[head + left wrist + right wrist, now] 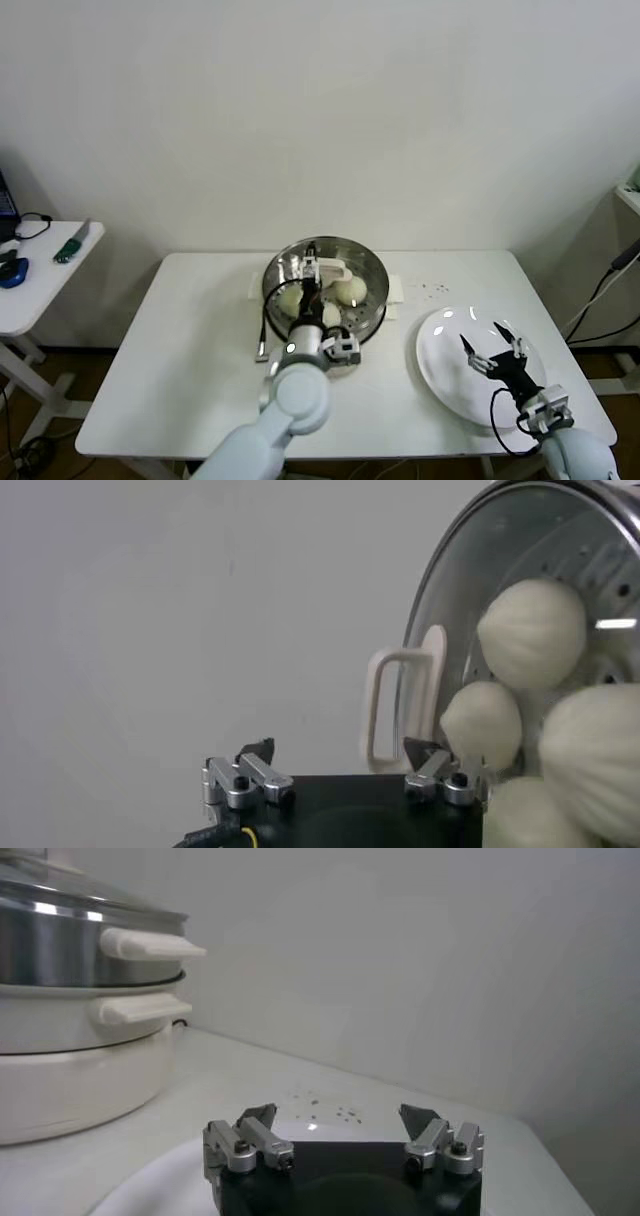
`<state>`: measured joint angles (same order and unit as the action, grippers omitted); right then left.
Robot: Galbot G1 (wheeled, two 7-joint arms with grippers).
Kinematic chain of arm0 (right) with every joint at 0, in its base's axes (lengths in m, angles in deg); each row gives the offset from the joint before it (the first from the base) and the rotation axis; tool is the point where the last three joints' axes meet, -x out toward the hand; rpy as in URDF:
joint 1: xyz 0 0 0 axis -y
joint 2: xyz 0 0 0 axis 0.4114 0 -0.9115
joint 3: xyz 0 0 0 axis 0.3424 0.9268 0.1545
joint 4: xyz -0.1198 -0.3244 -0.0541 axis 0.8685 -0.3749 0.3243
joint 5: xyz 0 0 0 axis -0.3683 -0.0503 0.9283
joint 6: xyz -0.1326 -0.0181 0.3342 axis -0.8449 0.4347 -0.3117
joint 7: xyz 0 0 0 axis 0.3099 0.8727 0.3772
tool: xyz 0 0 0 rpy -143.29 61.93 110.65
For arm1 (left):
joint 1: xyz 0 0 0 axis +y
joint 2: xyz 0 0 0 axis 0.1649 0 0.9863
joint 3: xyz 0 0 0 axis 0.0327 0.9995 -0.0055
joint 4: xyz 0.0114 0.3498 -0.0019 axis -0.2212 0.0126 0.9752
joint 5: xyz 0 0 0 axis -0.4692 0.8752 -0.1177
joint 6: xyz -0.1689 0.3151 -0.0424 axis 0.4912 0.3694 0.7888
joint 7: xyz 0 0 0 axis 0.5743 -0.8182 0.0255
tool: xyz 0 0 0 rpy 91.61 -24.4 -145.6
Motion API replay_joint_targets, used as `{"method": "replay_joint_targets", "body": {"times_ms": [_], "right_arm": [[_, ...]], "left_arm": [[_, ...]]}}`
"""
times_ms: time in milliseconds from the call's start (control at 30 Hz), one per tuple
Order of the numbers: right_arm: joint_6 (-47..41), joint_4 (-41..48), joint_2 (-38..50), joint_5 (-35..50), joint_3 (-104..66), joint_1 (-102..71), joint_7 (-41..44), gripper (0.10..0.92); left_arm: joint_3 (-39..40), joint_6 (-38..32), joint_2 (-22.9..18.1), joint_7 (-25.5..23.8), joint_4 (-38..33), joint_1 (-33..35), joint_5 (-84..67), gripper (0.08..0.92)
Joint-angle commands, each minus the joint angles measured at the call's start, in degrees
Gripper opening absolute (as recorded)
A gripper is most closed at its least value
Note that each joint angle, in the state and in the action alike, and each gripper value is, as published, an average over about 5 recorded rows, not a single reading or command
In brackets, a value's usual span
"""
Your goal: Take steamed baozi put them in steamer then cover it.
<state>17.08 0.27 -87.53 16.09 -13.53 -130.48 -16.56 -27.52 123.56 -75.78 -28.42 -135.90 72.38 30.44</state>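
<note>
Left gripper (318, 283): positioned at centre frame in the head view, directly over the steamer (285, 268); fingers spread and released, nothing between them; in the left wrist view the left gripper (340, 776) shows the same wide gap, with the cover's white bar handle (390, 708) standing beyond the fingertips. Cover (345, 258): clear glass with metal rim, seated on top of the steamer; handle (334, 268) visible near the gripper tips. Steamed baozi (349, 290): inside the steamer under the glass; four buns are countable in the left wrist view (532, 632), crowded together and touching. Steamer: on the white table (180, 350), centre frame, toward the far edge.

Right gripper (492, 351): lower right of the head view, hovering over the white plate (437, 355); fingers apart, released, holding nothing; the right wrist view confirms the open right gripper (340, 1136), with the steamer (70, 948) and its white pot base (60, 1083) at upper left of that frame.
</note>
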Motion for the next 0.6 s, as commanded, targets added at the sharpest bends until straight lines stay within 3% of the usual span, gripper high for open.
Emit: {"method": "replay_joint_targets", "body": {"times_ms": [33, 267, 433, 600], "right_arm": [[-2.0, -1.3, 0.1, 0.0, 0.1, -0.2, -0.6, 0.823], [-2.0, -2.5, -0.1, 1.3, -0.3, -1.0, -1.1, 0.823], [-1.5, -3.1, -0.8, 2.1, -0.8, -1.8, -1.2, 0.823], [-1.1, -3.2, -1.3, 1.3, -1.3, -2.8, -1.3, 0.823]], "left_arm": [[-3.2, 2.8, 6.1, 3.5, -14.3, 10.0, -4.7, 0.82], [-15.9, -1.1, 10.4, 12.5, -21.6, 19.0, -20.9, 0.823], [-30.3, -16.0, 8.1, 18.8, -22.2, 28.0, -41.7, 0.823], [-38.8, -31.9, 2.8, 22.6, -21.1, 35.1, -57.8, 0.823]]}}
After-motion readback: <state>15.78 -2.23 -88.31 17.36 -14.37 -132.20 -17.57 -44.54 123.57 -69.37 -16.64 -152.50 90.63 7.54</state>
